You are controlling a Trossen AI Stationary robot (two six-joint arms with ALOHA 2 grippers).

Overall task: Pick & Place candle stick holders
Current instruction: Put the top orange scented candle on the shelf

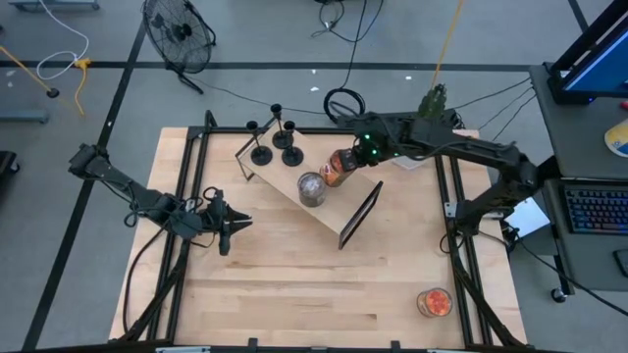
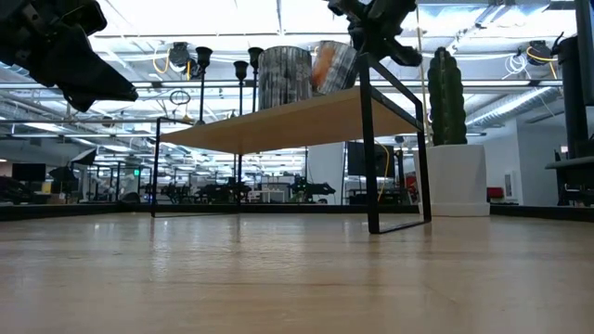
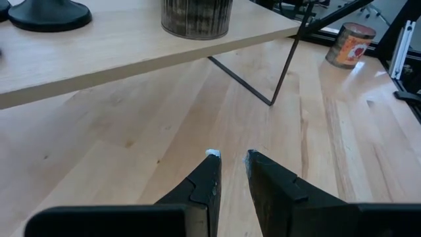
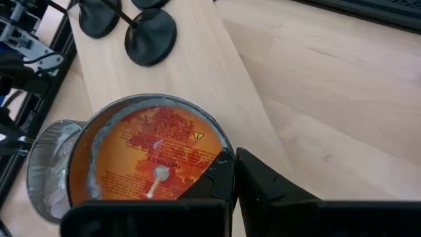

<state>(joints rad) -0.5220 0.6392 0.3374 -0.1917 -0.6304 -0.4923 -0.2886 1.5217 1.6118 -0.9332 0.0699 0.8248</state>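
Three black candle stick holders (image 1: 278,147) stand on their disc bases at the far-left end of a raised wooden shelf (image 1: 294,181); their bases (image 4: 151,33) also show in the right wrist view. My right gripper (image 1: 353,160) is over the shelf's middle, shut on an orange candle jar (image 4: 148,164). A grey ribbed jar (image 1: 312,188) stands right beside that jar. My left gripper (image 3: 230,157) hangs slightly open over the bare table, left of the shelf, with nothing between its fingers. My right gripper pinches the orange jar's glass rim (image 4: 227,153), one finger inside over the wax and one outside. The fingers slant down from the table's right. The jar (image 2: 332,67) is tilted over the shelf top; I cannot tell whether its bottom touches the board.
The shelf stands slantwise on thin black metal legs (image 1: 358,216), with open room beneath it. A second orange candle jar (image 1: 434,302) stands on the table near the front right corner. A potted cactus (image 2: 445,93) stands at the far right, and bare wood lies in front.
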